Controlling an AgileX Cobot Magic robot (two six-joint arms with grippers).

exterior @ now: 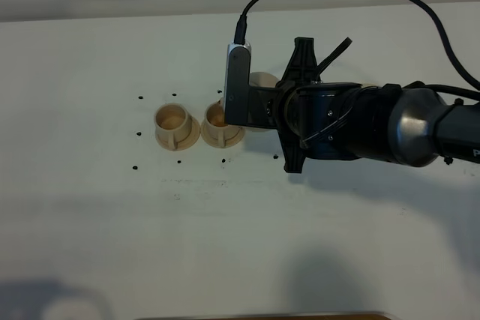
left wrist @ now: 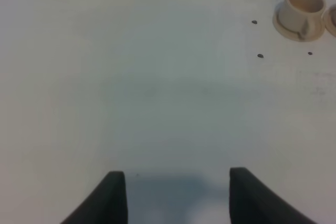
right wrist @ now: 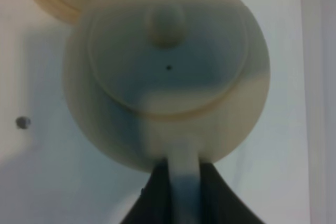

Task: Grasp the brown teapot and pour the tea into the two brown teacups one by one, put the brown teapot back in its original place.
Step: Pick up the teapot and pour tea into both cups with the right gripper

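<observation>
Right tool [right wrist: 184,195] pinches teapot [right wrist: 105,124] by thin handle. Teapot hangs mid-frame in high view, just beside right-hand cup [exterior: 219,119]. We fear pot twisting in narrow grip, tea splashing counter [exterior: 300,245], lid [right wrist: 168,61] sliding off. Left tool [left wrist: 177,198] spread, clear.

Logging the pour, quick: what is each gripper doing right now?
Left gripper: open, empty.
Right gripper: shut on the brown teapot, at its handle.

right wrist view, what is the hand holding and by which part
The right hand grips the brown teapot by its loop handle; the left hand is open and empty.
</observation>
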